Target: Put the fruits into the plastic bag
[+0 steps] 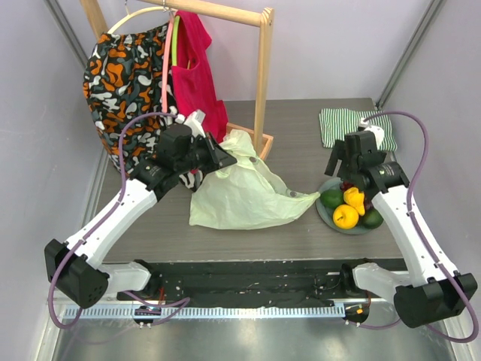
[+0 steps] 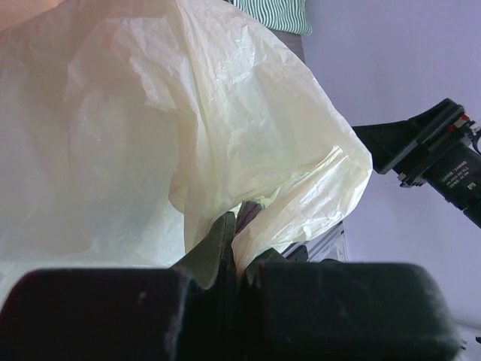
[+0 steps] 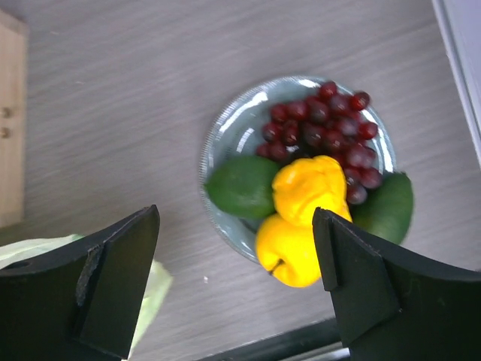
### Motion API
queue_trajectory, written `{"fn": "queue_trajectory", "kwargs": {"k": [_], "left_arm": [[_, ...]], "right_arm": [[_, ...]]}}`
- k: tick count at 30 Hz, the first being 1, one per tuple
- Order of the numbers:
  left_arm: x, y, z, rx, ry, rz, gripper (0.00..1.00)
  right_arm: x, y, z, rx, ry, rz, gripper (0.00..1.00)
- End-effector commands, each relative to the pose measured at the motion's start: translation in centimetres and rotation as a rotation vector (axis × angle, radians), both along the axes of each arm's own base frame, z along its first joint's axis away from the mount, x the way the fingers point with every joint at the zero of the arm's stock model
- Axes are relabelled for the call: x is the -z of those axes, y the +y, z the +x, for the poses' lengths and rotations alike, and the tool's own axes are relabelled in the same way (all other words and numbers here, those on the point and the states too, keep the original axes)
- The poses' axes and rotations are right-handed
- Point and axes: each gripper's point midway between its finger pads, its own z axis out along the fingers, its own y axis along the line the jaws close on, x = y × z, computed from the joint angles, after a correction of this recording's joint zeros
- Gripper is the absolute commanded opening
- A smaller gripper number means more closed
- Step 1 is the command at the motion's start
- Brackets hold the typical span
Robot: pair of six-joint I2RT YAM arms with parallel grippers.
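The pale-green plastic bag (image 1: 248, 192) lies crumpled mid-table. My left gripper (image 1: 225, 156) is shut on its upper edge, and the left wrist view shows the film (image 2: 188, 113) pinched between the closed fingers (image 2: 225, 237). The fruits sit on a grey plate (image 3: 218, 135) at the right: dark red grapes (image 3: 323, 124), two green avocados (image 3: 240, 186) (image 3: 387, 210), a lumpy yellow piece (image 3: 308, 188) and a round yellow fruit (image 3: 289, 248). My right gripper (image 3: 234, 226) hangs open above the plate (image 1: 328, 215), holding nothing.
A wooden clothes rack (image 1: 263, 75) at the back carries a patterned garment (image 1: 124, 68) and a red one (image 1: 197, 68). A green-and-white striped cloth (image 1: 349, 124) lies folded at the back right. A corner of the bag (image 3: 154, 286) reaches almost to the plate.
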Motion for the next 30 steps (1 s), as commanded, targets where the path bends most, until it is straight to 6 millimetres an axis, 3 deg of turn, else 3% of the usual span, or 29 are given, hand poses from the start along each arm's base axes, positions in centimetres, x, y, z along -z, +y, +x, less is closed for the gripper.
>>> {"fn": "queue_trajectory", "kwargs": {"k": [1, 5, 8, 13, 30], "left_arm": [[-1.9, -0.2, 0.2, 0.017, -0.064, -0.031, 0.00], [-2.0, 0.0, 0.3, 0.008, -0.073, -0.024, 0.00], [-1.5, 0.1, 0.3, 0.000, -0.068, -0.021, 0.00], [-1.4, -0.3, 0.4, 0.014, -0.057, -0.027, 0.00], [-1.7, -0.3, 0.4, 0.024, -0.069, -0.025, 0.00]], "right_arm": [[1.7, -2.0, -1.4, 0.041, 0.122, -0.040, 0.91], [4.5, -4.3, -2.4, 0.091, 0.252, -0.070, 0.91], [5.5, -5.1, -2.5, 0.102, 0.285, -0.046, 0.91], [7.5, -5.2, -2.6, 0.100, 0.345, -0.040, 0.91], [11.1, -5.5, -2.1, 0.104, 0.460, -0.035, 0.93]]}}
